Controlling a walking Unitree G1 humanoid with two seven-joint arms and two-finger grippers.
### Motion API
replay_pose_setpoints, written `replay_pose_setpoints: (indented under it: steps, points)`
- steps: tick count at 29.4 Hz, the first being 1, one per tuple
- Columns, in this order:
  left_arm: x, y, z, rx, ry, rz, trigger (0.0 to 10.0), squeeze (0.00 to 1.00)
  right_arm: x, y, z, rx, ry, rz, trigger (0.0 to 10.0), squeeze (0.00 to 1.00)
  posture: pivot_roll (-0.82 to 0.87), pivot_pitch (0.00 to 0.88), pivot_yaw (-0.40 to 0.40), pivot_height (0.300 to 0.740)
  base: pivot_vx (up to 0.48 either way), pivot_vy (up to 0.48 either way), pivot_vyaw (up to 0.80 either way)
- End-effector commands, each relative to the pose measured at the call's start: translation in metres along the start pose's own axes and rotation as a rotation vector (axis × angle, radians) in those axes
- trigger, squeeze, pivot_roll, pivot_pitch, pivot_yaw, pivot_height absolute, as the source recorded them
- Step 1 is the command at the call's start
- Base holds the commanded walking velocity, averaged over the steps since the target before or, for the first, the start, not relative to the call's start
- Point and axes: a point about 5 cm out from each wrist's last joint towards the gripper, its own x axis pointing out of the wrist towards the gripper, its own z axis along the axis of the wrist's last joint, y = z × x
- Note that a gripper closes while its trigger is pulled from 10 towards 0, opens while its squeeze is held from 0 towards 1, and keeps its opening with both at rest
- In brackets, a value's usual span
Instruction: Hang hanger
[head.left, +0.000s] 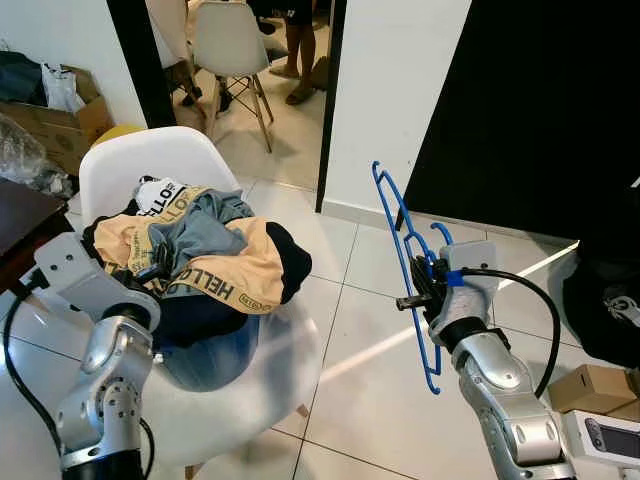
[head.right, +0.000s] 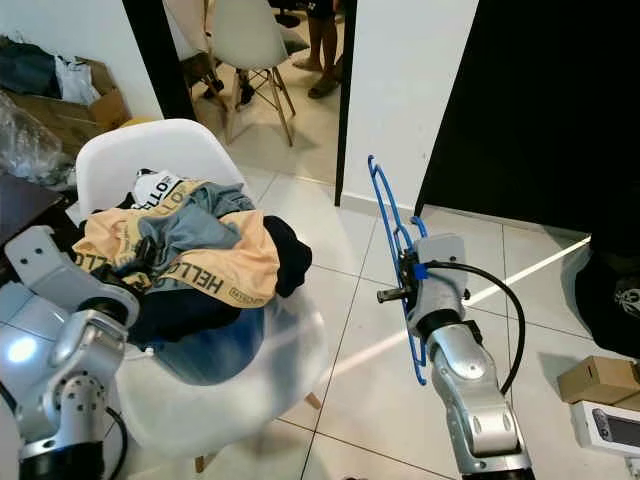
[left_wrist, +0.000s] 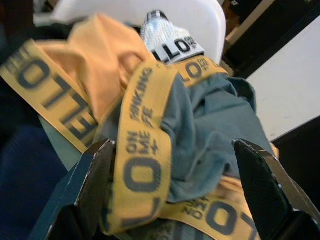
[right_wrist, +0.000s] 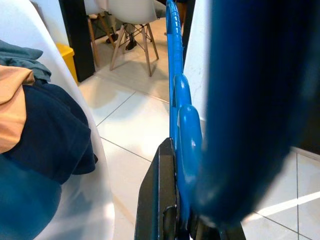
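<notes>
Item: slim blue plastic hanger (head.left: 404, 262), clamped in right pincer (head.left: 424, 290), long axis near upright above the tiled floor (head.left: 370, 370). Left pincer (left_wrist: 172, 190), fingers apart, poised over yellow lettered garments (head.left: 215, 262) heaped on white moulded chair (head.left: 150, 160), well apart leftward.

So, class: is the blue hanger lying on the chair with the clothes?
No, the blue hanger is held upright in the right end effector, apart from the chair.

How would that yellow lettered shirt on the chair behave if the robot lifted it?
Probably floppy: the yellow shirt lies crumpled in folds on the white chair. It would likely drag the grey-blue garment tangled over it. The open left gripper sits around both fabrics, so it may grab both.
</notes>
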Motion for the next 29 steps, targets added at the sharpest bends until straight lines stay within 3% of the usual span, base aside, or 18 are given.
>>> replay_pose_setpoints:
  steps: [1, 17, 19, 21, 24, 29]
  points:
    - [0.000, 0.001, -0.008, -0.032, 0.044, -0.005, 10.0, 0.00, -0.002, -0.002, -0.002, -0.001, 0.017, -0.013, 10.0, 0.00, -0.02, 0.162, -0.020, 0.740, 0.000, 0.000, 0.00]
    - [0.000, -0.002, -0.008, -0.079, 0.057, -0.016, 10.0, 0.00, -0.001, -0.002, -0.002, 0.002, 0.016, -0.016, 10.0, 0.00, -0.02, 0.164, -0.021, 0.740, 0.000, 0.000, 0.00]
    - [0.001, -0.005, -0.008, -0.146, 0.060, -0.042, 10.0, 0.00, -0.001, -0.002, -0.002, 0.003, 0.015, -0.017, 10.0, 0.00, -0.02, 0.164, -0.019, 0.740, 0.000, 0.000, 0.00]
    - [0.001, -0.005, -0.008, -0.146, 0.060, -0.042, 10.0, 0.00, -0.001, -0.002, -0.002, 0.003, 0.015, -0.017, 10.0, 0.00, -0.02, 0.164, -0.019, 0.740, 0.000, 0.000, 0.00]
    - [0.001, -0.011, -0.007, -0.220, 0.069, -0.094, 10.0, 0.00, -0.001, -0.002, -0.001, 0.004, 0.014, -0.018, 10.0, 0.00, -0.02, 0.164, -0.020, 0.740, 0.000, 0.000, 0.00]
    - [0.000, -0.019, -0.005, -0.255, 0.072, -0.155, 10.0, 0.00, -0.001, -0.002, -0.001, 0.004, 0.014, -0.019, 10.0, 0.00, -0.02, 0.164, -0.022, 0.740, 0.000, 0.000, 0.00]
